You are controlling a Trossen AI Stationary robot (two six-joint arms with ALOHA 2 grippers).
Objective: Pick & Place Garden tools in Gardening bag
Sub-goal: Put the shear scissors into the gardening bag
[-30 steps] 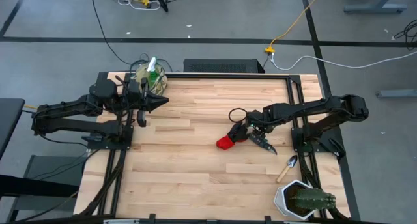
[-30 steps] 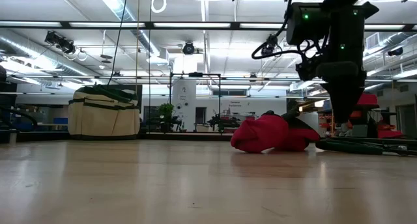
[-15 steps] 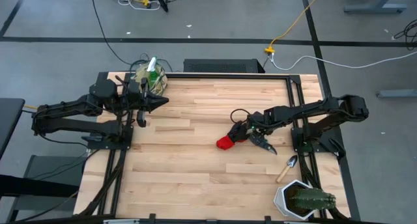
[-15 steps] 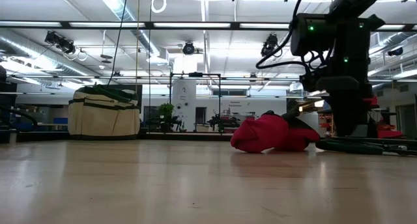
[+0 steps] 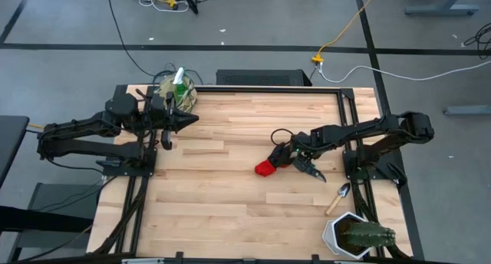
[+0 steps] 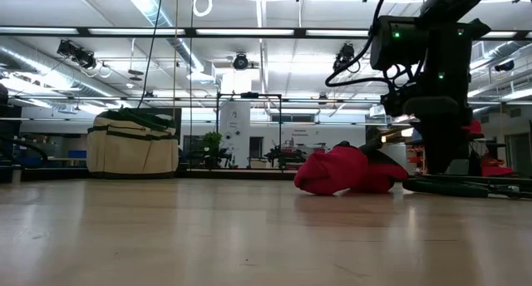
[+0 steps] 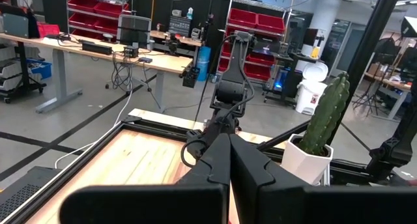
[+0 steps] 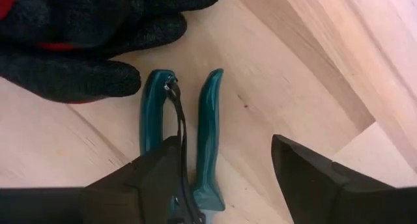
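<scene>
A big workshop or robotics lab: red parts bins (image 7: 254,22) on wire shelving, long desks (image 7: 98,51) loaded with gear, exposed ceiling ducts (image 6: 50,57), cables (image 5: 345,34) across grey concrete floor.

arms: matte black, jointed | cable: black loop at wrist | lights: green LEDs

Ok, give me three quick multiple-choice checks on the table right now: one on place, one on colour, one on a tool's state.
1. Where is the gardening bag?
A. far-left corner, by the left tool
B. beside the cactus pot
C. table centre

2. The pruning shears' handles are:
A. yellow
B. teal
C. white

3. The right tool is:
A. shut on the glove
B. shut, empty
C. open over the shears

Key: 1 A, the high view shows it there. 2 B, the right wrist view shows teal. 3 C, fingers spread either side of the handles.
</scene>
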